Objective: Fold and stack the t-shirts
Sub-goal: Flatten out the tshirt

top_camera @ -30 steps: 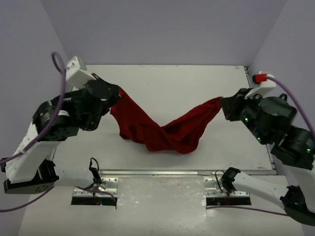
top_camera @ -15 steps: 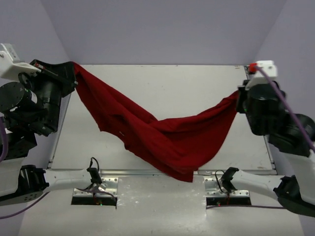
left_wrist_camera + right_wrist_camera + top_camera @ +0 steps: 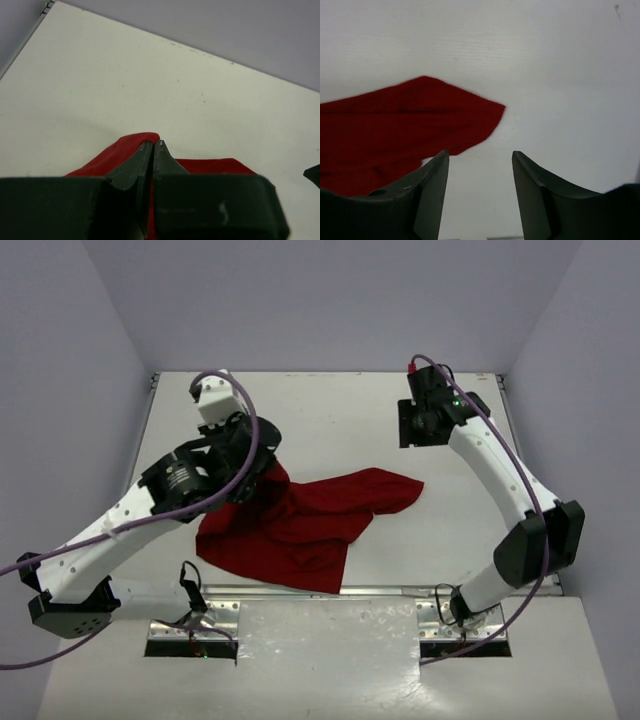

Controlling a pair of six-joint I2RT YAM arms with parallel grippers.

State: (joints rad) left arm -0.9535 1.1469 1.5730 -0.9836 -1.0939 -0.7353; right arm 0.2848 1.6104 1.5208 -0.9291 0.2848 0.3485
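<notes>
The dark red t-shirt [image 3: 300, 525] lies crumpled on the white table [image 3: 350, 410], left of the middle and near the front. My left gripper [image 3: 262, 465] is at its upper left corner. In the left wrist view the jaws [image 3: 152, 145] are shut, with red cloth [image 3: 130, 145] around them and showing in the slit between them. My right gripper [image 3: 418, 435] hangs open over bare table, behind the shirt's right corner. In the right wrist view nothing lies between its fingers [image 3: 480, 160], and the t-shirt [image 3: 395, 125] ends just ahead of them.
Lilac walls close the table in at the back and on both sides. A metal rail [image 3: 300, 592] runs along the front edge, with the arm bases in front of it. A purple cable [image 3: 245, 420] loops over the left arm.
The shirt hung stretched between both grippers and now lies on the table. The right gripper has opened, let go and moved left and back. The left arm swung in to the middle, still holding the cloth.
</notes>
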